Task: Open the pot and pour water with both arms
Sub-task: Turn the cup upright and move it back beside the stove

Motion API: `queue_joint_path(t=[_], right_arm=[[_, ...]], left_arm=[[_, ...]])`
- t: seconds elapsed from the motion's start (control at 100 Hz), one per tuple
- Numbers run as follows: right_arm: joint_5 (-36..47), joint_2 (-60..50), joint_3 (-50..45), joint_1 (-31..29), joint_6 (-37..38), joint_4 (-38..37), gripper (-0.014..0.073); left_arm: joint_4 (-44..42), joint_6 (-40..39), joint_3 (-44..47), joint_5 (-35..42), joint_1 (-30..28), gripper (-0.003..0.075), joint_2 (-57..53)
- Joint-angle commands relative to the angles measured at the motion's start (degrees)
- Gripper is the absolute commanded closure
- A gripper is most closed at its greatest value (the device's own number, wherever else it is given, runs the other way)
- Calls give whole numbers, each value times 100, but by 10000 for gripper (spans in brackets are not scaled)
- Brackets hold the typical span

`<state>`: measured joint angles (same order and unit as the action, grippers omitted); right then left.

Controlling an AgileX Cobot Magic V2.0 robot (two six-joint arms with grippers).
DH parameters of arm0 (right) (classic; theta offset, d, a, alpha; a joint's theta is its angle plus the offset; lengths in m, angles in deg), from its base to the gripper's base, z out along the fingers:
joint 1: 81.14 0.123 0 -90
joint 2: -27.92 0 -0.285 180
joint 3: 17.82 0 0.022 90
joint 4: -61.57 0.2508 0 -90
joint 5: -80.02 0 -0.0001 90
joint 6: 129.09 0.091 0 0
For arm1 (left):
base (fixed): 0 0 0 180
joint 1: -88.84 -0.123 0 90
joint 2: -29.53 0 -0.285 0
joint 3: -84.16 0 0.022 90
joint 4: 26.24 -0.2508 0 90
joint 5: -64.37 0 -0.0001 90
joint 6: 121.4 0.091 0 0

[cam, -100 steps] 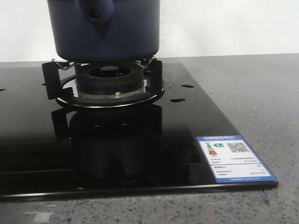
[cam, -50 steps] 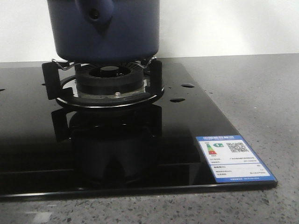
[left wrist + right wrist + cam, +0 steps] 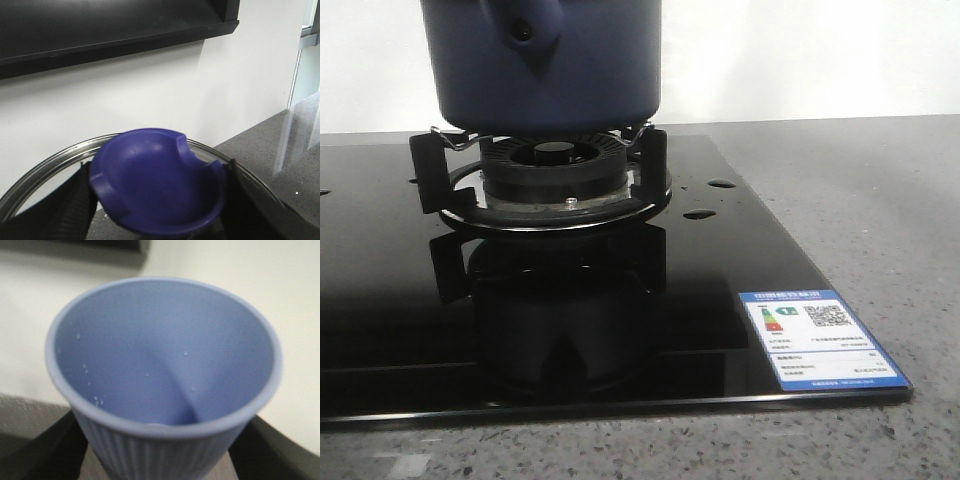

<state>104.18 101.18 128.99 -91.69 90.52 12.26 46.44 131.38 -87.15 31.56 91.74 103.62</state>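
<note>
The dark navy-blue pot (image 3: 540,60) stands on the gas burner (image 3: 555,165), its handle stub with a hole (image 3: 525,30) facing the camera; its top is out of view. In the left wrist view my left gripper (image 3: 157,210) is shut on a blue knob (image 3: 157,180) of a lid with a metal rim (image 3: 45,167), held up in front of a white wall. In the right wrist view my right gripper (image 3: 160,460) is shut on a light blue ribbed cup (image 3: 165,355) with droplets on its inner wall. Neither gripper shows in the front view.
The burner sits on a glossy black glass stove top (image 3: 380,300) with a blue and white energy label (image 3: 817,338) at its front right corner. Grey speckled counter (image 3: 880,200) lies to the right and in front. A white wall is behind.
The pot and burner have not moved. Only faint reflections on the black glass have shifted.
</note>
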Motion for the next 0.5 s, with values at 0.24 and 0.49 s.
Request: queue_joint_path(t=[0.24, 0.49], right_arm=[[1096, -96, -1329, -827, -306, 168, 227], [1289, 390, -1449, -827, -580, 168, 227]], left_arm=[[408, -10, -233, 194, -9, 332, -164], [408, -10, -233, 183, -9, 332, -164]])
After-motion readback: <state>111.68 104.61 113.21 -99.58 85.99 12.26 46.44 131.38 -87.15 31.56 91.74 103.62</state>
